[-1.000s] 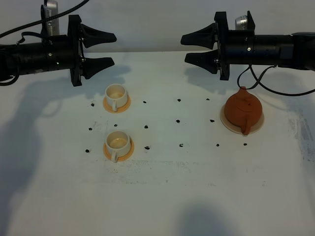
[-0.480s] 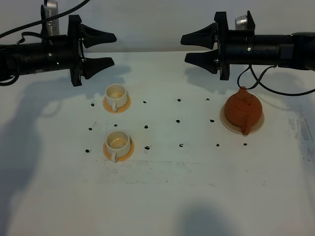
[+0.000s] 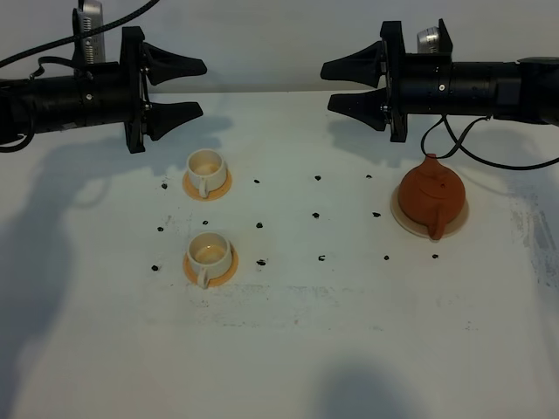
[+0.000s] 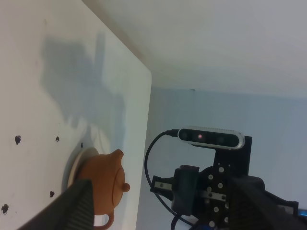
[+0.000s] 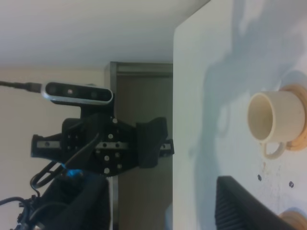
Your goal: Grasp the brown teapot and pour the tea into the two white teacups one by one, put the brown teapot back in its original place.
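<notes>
Brown teapot [image 3: 431, 195] is sitting under my right arm, nearer the front than the right gripper [image 3: 328, 85], which is gaping empty; its handle is maybe pointing frontward.

The right gripper [image 5: 158, 191] shows two dark, blurred fingers [image 5: 240, 206] standing wide apart close to the lens. Beyond them, on the white table [image 5: 201, 158], one white teacup [image 5: 268, 117] sits upright on its orange-tan saucer [image 5: 297, 144], near a few black dots [image 5: 259, 178], with a second saucer [image 5: 293, 219] just in view. Past the table edge the left arm [image 5: 110, 148] faces the lens, a grey camera [image 5: 76, 93] mounted on it.
</notes>
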{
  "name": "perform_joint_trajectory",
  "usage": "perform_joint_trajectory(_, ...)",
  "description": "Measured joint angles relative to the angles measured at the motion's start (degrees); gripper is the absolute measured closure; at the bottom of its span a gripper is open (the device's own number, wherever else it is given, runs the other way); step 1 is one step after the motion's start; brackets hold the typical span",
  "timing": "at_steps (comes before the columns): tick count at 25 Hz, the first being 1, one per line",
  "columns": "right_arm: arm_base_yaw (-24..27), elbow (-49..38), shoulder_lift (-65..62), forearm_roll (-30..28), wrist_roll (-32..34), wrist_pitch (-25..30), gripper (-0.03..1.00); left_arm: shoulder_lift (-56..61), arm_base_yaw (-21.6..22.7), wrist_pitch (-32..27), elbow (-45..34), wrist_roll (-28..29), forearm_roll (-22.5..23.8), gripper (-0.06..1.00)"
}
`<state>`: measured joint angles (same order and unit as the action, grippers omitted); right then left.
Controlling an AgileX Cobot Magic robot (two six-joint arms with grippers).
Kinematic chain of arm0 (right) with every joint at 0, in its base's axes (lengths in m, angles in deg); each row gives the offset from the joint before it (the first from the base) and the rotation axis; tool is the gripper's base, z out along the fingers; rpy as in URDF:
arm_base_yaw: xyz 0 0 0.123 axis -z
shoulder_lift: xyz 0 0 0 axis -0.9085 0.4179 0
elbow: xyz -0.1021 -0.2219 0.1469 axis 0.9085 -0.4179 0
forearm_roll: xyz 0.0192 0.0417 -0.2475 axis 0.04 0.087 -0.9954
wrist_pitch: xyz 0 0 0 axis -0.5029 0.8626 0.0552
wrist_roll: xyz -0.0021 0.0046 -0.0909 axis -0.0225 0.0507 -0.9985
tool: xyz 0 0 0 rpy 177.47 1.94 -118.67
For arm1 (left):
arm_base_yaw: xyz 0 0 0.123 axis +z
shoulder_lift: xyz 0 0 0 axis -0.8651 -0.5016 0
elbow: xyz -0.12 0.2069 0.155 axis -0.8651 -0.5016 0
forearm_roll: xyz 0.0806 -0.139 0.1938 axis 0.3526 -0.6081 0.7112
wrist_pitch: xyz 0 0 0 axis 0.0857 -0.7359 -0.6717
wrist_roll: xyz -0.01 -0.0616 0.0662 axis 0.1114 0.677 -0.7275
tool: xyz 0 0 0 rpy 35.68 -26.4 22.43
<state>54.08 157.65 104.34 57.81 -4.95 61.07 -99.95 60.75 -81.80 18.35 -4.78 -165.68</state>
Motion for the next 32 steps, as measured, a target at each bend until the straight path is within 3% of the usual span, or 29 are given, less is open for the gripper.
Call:
perform_joint_trajectory(12, 0.00, 0.00, 0.00, 0.88, -0.42, 0.00, 0.49, 0.00, 0.00, 0.00, 0.00, -0.60, 0.00, 0.38)
perform_joint_trajectory(22, 0.00, 0.00, 0.00, 0.69, -8.25, 0.00, 0.49, 0.00, 0.00, -0.59, 0.00, -12.70, 0.00, 0.38)
perform_joint_trajectory(26, 0.00, 0.00, -0.22, -2.43, -12.26, -1.91, 0.49, 0.00, 0.00, -1.39, 0.00, -20.31, 0.06, 0.38)
perform_joint_trajectory(30, 0.00, 0.00, -2.13, -10.41, -13.39, -7.77, 0.49, 0.00, 0.00, -1.52, 0.46, -25.56, 0.80, 0.38)
perform_joint_trajectory(32, 0.00, 0.00, -3.69, -15.55, -13.30, -11.40, 0.49, 0.33, 0.00, -1.19, 1.25, -27.16, 3.69, 0.39)
